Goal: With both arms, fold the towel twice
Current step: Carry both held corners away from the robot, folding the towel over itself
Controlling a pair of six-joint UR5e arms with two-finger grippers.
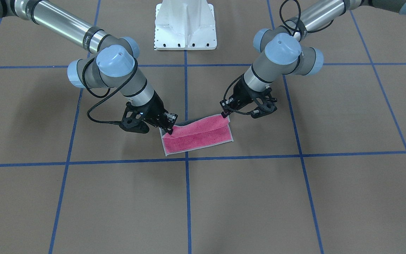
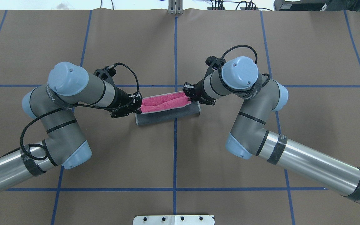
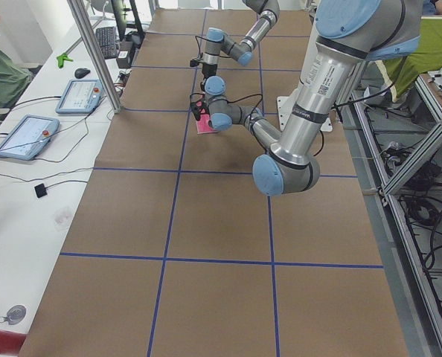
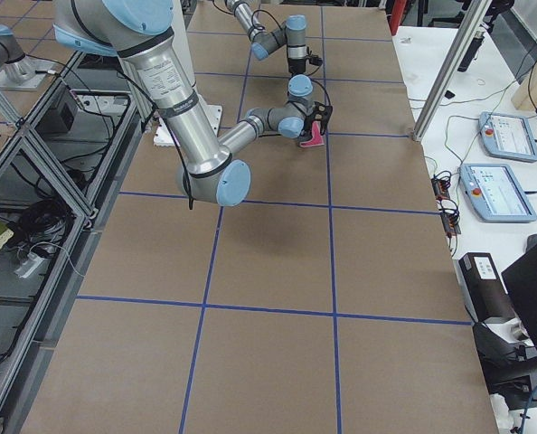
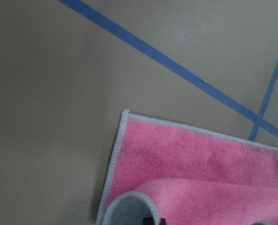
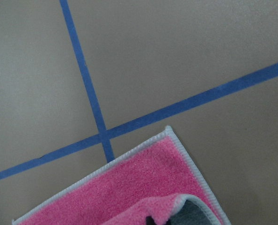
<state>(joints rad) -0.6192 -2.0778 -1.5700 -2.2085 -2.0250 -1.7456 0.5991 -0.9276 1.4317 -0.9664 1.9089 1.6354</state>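
towel (image 2: 164, 103) on brown tbl (image 2: 292, 140), blue tape grid (image 2: 174, 156); tablets (image 3: 26, 136) on side bench (image 3: 27, 223)

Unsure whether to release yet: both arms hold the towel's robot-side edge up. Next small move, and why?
Probably open both grippers and let the edge drop here. The left gripper and right gripper each pinch a corner of the towel, and the lifted edge arches over the flat pink half.
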